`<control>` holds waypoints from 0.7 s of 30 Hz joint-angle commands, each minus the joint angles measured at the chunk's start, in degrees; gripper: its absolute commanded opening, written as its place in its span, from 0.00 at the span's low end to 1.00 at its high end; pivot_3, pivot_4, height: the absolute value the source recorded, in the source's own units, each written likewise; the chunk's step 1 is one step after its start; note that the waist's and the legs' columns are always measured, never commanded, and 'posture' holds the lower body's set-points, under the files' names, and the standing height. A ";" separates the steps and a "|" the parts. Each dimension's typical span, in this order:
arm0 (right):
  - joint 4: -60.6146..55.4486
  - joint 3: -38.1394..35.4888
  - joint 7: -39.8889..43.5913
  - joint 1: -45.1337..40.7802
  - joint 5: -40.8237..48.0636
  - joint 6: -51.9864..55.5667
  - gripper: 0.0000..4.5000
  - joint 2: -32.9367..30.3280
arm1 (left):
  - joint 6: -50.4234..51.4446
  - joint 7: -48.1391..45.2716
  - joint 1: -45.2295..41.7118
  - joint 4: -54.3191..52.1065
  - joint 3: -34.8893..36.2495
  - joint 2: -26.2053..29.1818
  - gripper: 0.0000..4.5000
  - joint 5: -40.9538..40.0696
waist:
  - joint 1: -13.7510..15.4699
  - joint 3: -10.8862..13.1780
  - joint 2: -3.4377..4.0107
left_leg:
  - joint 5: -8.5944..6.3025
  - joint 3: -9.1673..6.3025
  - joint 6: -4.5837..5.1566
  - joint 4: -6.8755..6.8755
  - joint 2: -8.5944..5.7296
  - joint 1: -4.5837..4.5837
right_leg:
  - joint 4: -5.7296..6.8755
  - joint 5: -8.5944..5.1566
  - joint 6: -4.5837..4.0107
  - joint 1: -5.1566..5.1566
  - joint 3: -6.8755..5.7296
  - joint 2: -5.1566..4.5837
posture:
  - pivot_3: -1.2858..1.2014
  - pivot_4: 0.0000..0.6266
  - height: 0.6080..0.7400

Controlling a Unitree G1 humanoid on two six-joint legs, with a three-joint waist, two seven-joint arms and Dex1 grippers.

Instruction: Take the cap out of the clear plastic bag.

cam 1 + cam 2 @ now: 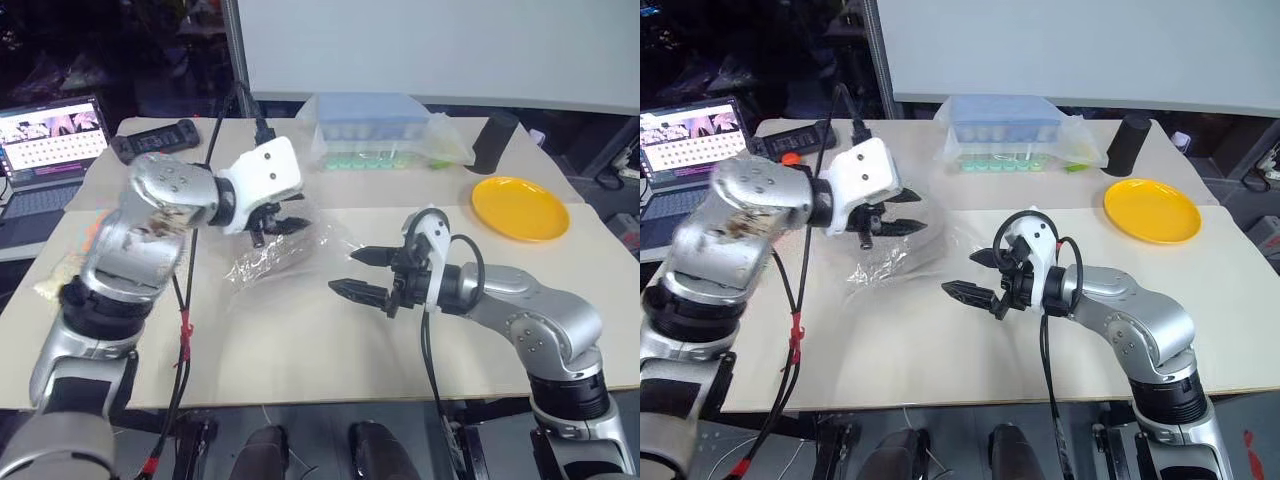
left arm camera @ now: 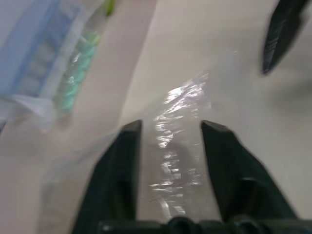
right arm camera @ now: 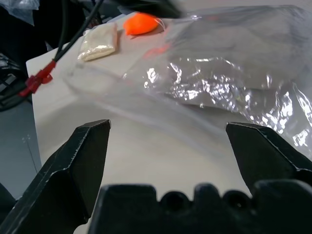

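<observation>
since the thin, crinkly clear plastic bag (image 1: 275, 255) looks slippery and limp, lying on the table between both spread grippers, left gripper (image 1: 275, 226) and right gripper (image 1: 365, 272), pinch a raised wrinkle; i can't make out the cap.

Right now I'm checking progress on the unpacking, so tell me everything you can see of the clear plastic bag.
The clear plastic bag is thin, transparent film, crinkled and shiny with wrinkles. It lies crumpled and mostly flat on the beige table, between the two grippers. A faint tan shape shows through it; what it is cannot be told. The left gripper, fingers apart, hangs right over its upper edge; contact is unclear. The right gripper stands wide open beside it, apart.
</observation>
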 commanded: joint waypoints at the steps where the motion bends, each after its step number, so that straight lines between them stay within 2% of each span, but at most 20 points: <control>1: 0.48 0.09 0.47 -1.02 -0.65 -1.75 1.00 0.20 | 3.64 -6.03 0.04 -5.07 2.48 6.75 0.87 -6.92 | -0.04 0.00 0.00 | 0.00 0.00 0.00 0.00 0.03 0.00 | -0.01 -0.03 0.04 -0.01 0.00 0.02 | 0.52 0.24 1.00; 2: 0.83 0.28 0.69 -1.19 -0.86 -1.92 1.00 0.29 | 2.73 -7.03 0.91 -6.16 1.81 8.57 0.96 -7.51 | 0.11 0.00 0.00 | 0.00 0.00 0.00 -0.01 0.02 0.00 | -0.01 -0.04 0.06 0.00 0.00 0.02 | 0.52 0.24 1.00; 3: 1.10 0.42 0.88 -1.31 -1.04 -2.05 1.00 0.38 | 1.64 -7.53 1.71 -6.98 1.12 9.91 0.99 -7.71 | 0.14 0.00 0.00 | 0.00 0.00 0.00 0.00 0.02 0.01 | -0.01 -0.04 0.06 0.01 0.00 0.01 | 0.52 0.24 1.00; 6: 1.55 0.69 1.21 -1.50 -1.45 -2.31 1.00 0.51 | -1.83 -7.31 3.61 -8.32 -0.71 12.23 0.99 -7.23 | 0.37 0.00 0.00 | 0.00 0.01 0.00 0.00 0.01 0.01 | -0.03 -0.04 0.05 0.04 0.00 0.00 | 0.52 0.24 1.00; 11: 1.27 0.44 1.07 -1.24 -1.42 -2.06 1.00 0.43 | -4.71 -4.33 5.63 -9.63 -3.79 12.19 0.99 -5.56 | 0.54 0.00 0.00 | 0.00 0.01 0.00 0.02 -0.01 -0.02 | -0.05 -0.04 0.05 0.04 -0.01 -0.02 | 0.52 0.24 1.00; 21: 0.17 -0.92 -0.32 -0.63 -0.91 -0.80 1.00 -0.12 | -14.53 1.11 8.81 -3.81 -8.25 12.01 0.99 2.74 | 0.33 0.00 0.00 | 0.00 0.03 0.00 0.00 0.00 -0.01 | -0.04 -0.03 0.03 0.02 0.00 0.01 | 0.52 0.24 1.00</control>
